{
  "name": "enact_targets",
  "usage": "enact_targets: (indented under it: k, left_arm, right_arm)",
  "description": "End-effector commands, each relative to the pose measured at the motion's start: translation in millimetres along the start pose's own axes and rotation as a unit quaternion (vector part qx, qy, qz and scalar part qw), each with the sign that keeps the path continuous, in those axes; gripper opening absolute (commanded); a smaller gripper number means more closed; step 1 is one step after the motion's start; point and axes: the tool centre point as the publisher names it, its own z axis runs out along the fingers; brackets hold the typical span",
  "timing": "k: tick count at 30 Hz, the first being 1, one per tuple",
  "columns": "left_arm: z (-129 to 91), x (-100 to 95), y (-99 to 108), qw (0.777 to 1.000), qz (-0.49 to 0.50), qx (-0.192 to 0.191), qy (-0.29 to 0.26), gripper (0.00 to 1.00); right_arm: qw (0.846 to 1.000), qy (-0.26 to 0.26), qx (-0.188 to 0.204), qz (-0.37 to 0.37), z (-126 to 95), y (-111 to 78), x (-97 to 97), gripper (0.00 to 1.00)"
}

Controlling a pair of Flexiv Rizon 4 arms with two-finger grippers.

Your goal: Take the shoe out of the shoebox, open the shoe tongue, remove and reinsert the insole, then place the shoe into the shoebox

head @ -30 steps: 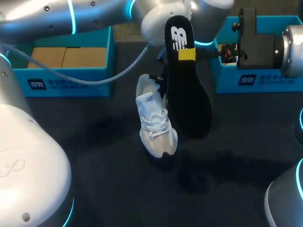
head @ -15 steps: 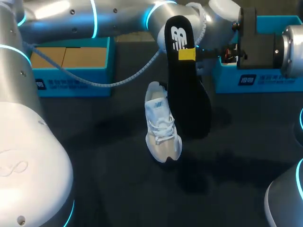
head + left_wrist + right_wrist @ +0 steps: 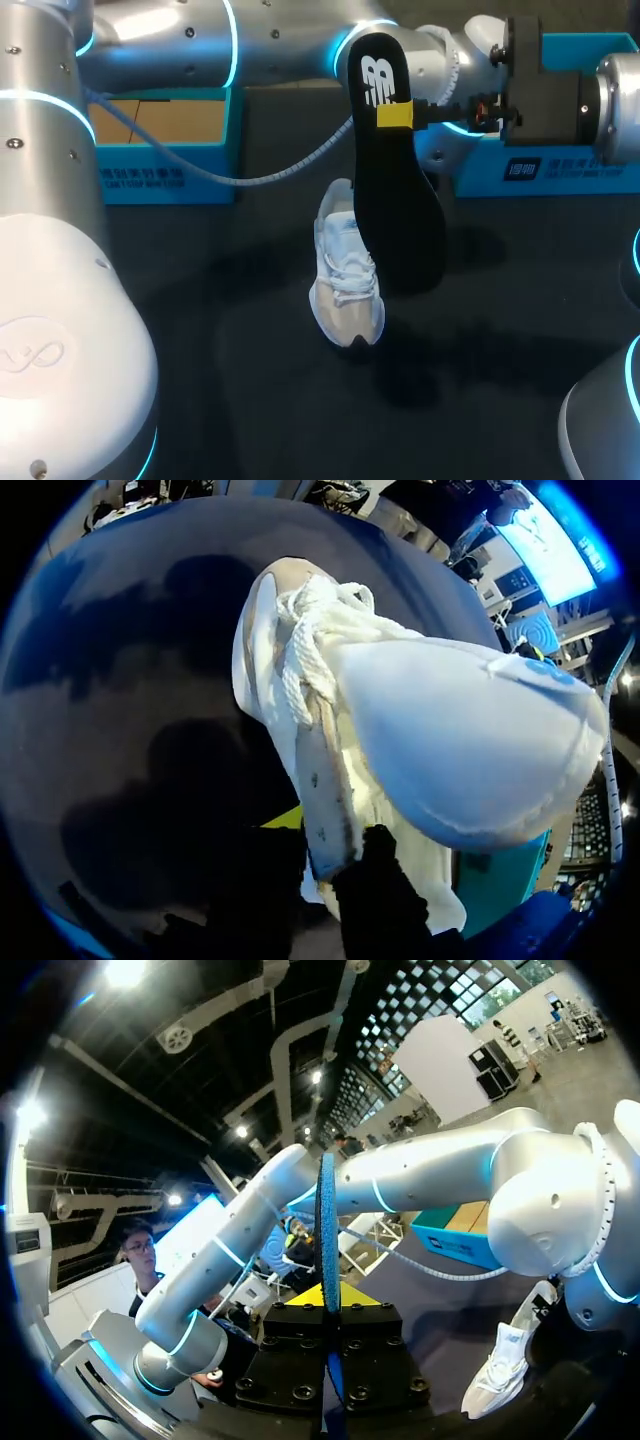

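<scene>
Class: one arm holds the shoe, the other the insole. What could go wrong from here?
1. The left gripper pinches the shoe only at its heel edge; it might slip out.
2. The right gripper holds the insole near one end, so its long free part, close beside the shoe, may catch the laces or bend instead of sliding in.

The white shoe [image 3: 345, 275], with a beige toe and white laces, lies on the table at the centre of the frame. Its toe points to the bottom of the frame, its heel to the top, and its laces face the camera. Just right of it, overlapping its edge, the black insole [image 3: 395, 190] stands upright, its white-logoed heel end at top centre. The teal shoebox [image 3: 165, 165] lies open at upper left, showing brown cardboard inside. A second teal box part [image 3: 560, 165] sits at upper right.
</scene>
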Motion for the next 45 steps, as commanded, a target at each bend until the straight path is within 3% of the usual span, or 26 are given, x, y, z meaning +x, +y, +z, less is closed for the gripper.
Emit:
enact_targets:
  k: [1,13,27,39,45]
  left_arm:
    - [-6,6.7,-1,1.000,0.002,-0.004,-0.008,1.00]
    - [-61,26.8,-1,0.996,-0.022,-0.050,-0.076,1.00]
    - [-112,71.1,-9,0.978,-0.028,-0.088,-0.186,1.00]
    - [-135,105.9,-28,0.964,-0.015,-0.114,-0.240,1.00]
    - [-134,116.1,-27,0.971,-0.039,-0.110,-0.211,1.00]
  right_arm:
    - [1.000,-0.001,-0.001,0.000,2,-0.6,-0.1,0.00]
    - [1.000,-0.001,-0.001,0.000,2,-0.6,-0.1,0.00]
    - [1.000,-0.001,-0.001,0.000,2,-0.6,-0.1,0.00]
    - [1.000,-0.001,-0.001,0.000,2,-0.6,-0.1,0.00]
    - [1.000,-0.001,-0.001,0.000,2,-0.6,-0.1,0.00]
